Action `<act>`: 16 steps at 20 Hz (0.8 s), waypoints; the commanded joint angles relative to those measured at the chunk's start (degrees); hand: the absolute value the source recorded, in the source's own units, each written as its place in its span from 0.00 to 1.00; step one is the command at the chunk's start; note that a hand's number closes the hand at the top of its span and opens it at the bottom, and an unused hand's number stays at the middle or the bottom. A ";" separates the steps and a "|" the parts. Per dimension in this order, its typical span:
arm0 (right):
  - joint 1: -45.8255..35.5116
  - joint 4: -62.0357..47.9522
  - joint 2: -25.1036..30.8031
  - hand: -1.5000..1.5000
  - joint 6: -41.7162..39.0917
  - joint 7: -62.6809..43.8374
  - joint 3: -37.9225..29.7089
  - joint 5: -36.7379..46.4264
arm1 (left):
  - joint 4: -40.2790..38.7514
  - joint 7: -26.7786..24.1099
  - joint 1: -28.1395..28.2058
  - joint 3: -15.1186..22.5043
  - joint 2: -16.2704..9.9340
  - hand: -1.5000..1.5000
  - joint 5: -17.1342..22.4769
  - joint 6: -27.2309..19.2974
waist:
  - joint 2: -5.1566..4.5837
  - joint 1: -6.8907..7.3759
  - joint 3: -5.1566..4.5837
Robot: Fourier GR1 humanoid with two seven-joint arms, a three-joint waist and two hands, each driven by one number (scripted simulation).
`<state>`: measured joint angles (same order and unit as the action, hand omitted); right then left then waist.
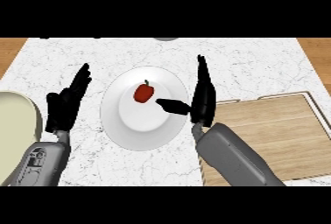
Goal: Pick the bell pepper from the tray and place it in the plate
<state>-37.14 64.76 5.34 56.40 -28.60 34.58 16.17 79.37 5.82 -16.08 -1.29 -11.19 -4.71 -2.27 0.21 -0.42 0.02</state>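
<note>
Two grey forearms with smooth, rounded, blocky casings. The left forearm shows dark recessed cut-outs along its shell; the right forearm is plain. Each ends in a narrow grey wrist and a matte black robot hand, left and right, with long, slender fingers.

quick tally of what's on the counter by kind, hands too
bell pepper: 1, red, lying on the plate
plate: 1, white
wooden tray: 1
cream dish: 1, cut off at the left edge
hands: 2, left hand and right hand, both open
total: 6
</note>
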 commanded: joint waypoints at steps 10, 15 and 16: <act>25.12 26.37 17.42 0.00 -11.90 12.19 -9.88 -9.87 | 2.30 1.10 0.53 1.54 3.69 0.50 -2.91 -3.07 | -0.20 0.09 0.01; 31.31 25.28 13.79 0.00 -15.96 19.80 -14.29 -12.16 | -0.26 -1.98 1.39 -1.85 0.50 0.50 -0.68 1.78 | -0.22 0.28 -0.01; 33.18 23.91 11.78 0.00 -14.57 23.54 -14.16 -11.09 | 2.64 0.26 1.37 -0.47 1.42 0.50 -2.16 0.47 | -0.20 0.31 0.00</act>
<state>-7.76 90.32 20.02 43.73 -11.85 23.08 5.78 82.17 5.54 -13.77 -1.60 -10.09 -6.00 -1.83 0.05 -0.26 0.01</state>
